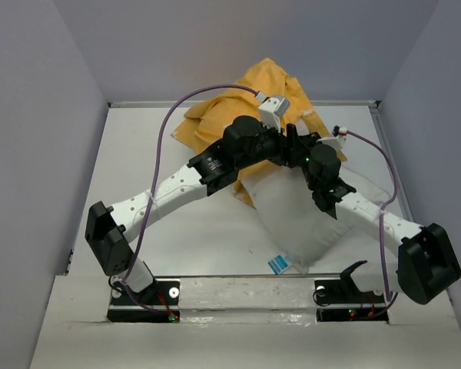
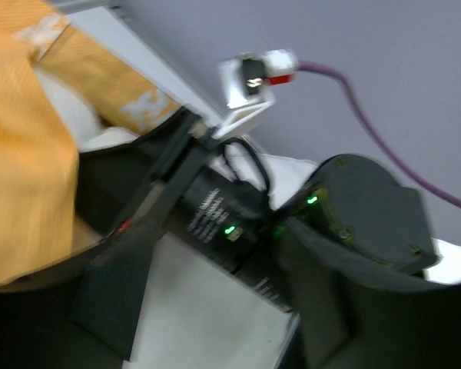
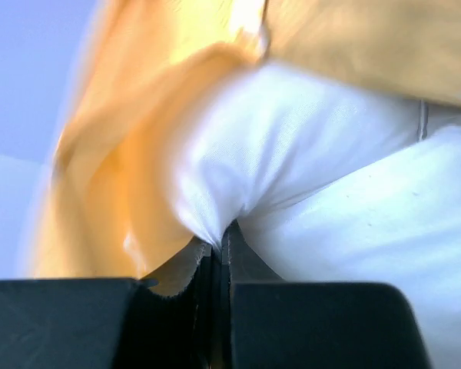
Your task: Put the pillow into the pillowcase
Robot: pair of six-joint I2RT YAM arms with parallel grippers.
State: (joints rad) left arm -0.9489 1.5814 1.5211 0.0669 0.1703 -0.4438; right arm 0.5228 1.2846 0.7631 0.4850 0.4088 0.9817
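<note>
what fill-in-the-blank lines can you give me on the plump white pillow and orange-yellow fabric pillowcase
The right gripper is shut on the plump white rectangular ___.
The pillow's small tag is white and ___.
The thin orange-yellow fabric pillowcase is bunched at the table's ___ edge.
Missing: pillow; blue; far.

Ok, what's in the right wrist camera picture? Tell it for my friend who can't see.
Two black fingers are pressed shut on a pinched fold of the plump white cushion pillow, seen from very close. An orange-yellow fabric pillowcase drapes over the pillow above and to the left, slightly blurred.
</note>
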